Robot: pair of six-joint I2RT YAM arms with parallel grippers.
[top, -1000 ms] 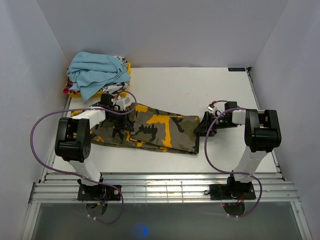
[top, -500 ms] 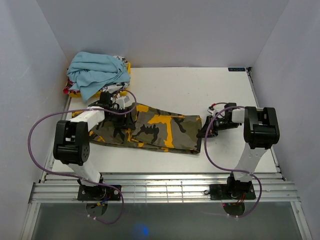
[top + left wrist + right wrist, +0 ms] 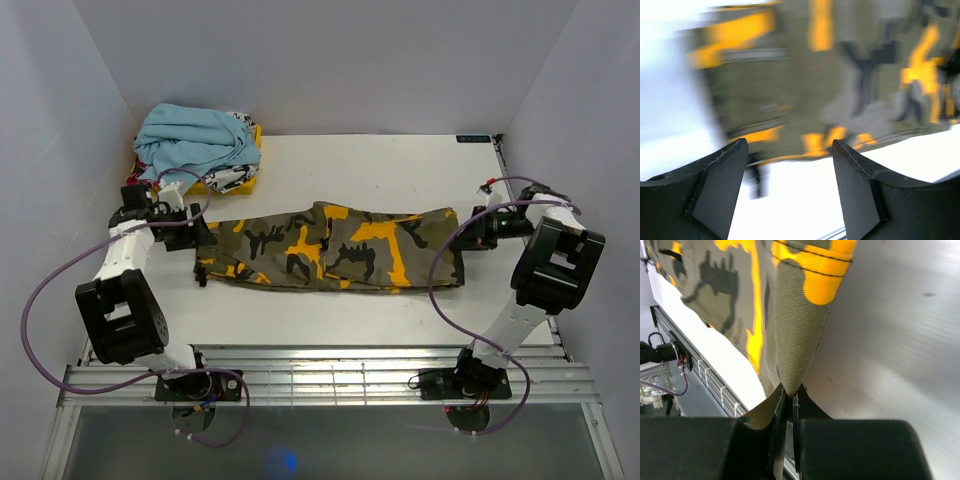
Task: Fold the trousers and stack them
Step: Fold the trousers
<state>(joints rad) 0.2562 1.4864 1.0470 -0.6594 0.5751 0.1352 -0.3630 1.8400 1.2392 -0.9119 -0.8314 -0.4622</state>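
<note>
The camouflage trousers (image 3: pixel 330 245) lie stretched in a long band across the middle of the table, olive with yellow-orange and black blotches. My right gripper (image 3: pixel 466 232) is at their right end, shut on a pinched fold of the cloth (image 3: pixel 795 340), which rises from between the jaws in the right wrist view (image 3: pixel 788 392). My left gripper (image 3: pixel 200 232) is open just off the trousers' left end. Bare table shows between its fingers (image 3: pixel 789 150), and the blurred trousers (image 3: pixel 830 80) lie beyond them.
At the back left corner a light blue garment (image 3: pixel 195 140) is heaped on a yellow and white printed one (image 3: pixel 235 180). White walls close in on three sides. A slatted metal rail (image 3: pixel 320 375) runs along the near edge of the table (image 3: pixel 400 170).
My right gripper shut on the trousers' right end and drew it right, so the cloth now lies stretched out longer. My left gripper opened, let go of the cloth and drew back to the left.
</note>
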